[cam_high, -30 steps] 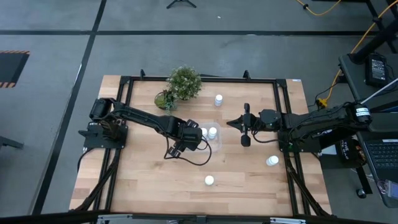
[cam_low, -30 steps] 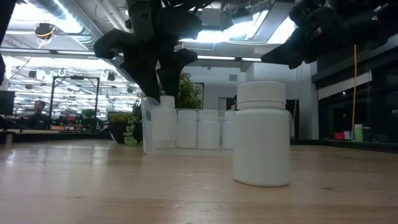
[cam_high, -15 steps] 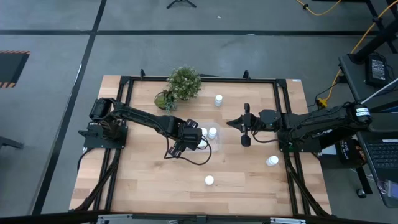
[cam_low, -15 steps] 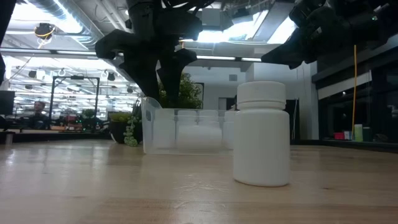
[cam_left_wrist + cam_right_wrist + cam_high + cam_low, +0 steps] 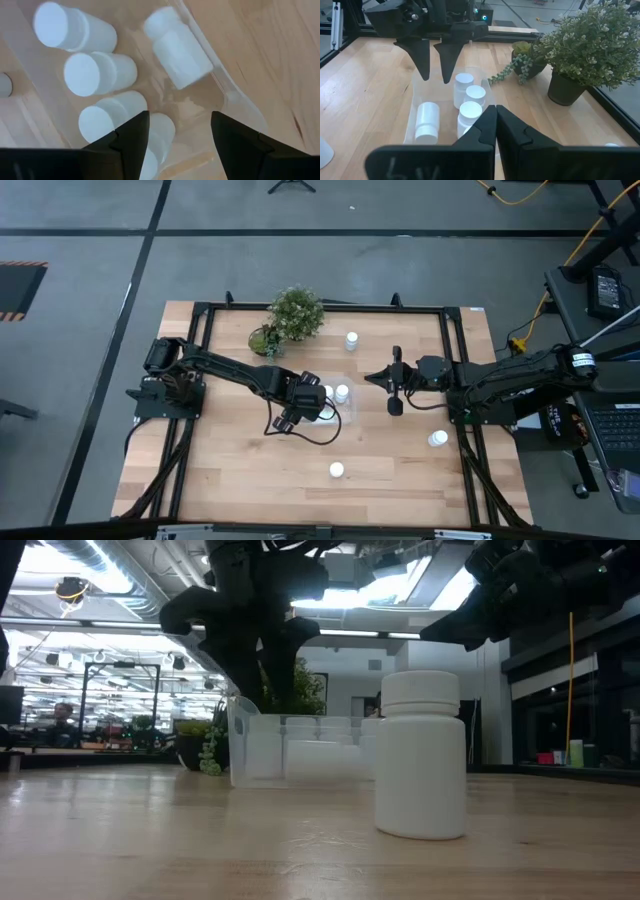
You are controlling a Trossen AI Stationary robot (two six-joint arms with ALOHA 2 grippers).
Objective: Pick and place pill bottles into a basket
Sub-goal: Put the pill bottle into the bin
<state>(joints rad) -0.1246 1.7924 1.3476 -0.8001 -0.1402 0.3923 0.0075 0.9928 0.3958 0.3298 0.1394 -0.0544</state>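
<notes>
The clear basket (image 5: 347, 410) sits mid-table and holds several white pill bottles. Four stand upright (image 5: 95, 72) and one lies on its side (image 5: 177, 50), along the basket's wall (image 5: 225, 87). My left gripper (image 5: 318, 398) hangs open above the basket (image 5: 300, 750), pointing steeply down, with nothing between its fingers (image 5: 131, 142). My right gripper (image 5: 372, 377) waits shut to the basket's right, level and aimed at it (image 5: 495, 120). Three more bottles stand on the table: at the far side (image 5: 351, 340), at the right (image 5: 437, 439) and near the front edge (image 5: 337, 470).
A leafy potted plant (image 5: 296, 313) and a small succulent pot (image 5: 265, 340) stand at the table's far side, left of the basket. A black frame (image 5: 200, 320) runs round the table. Bare wood lies in front of the basket, around the near bottle (image 5: 422, 755).
A bottle that stood upright between my left gripper's fingers at the basket's near-left corner has dropped away and now lies on its side in the basket. Both arms have stayed in place.
</notes>
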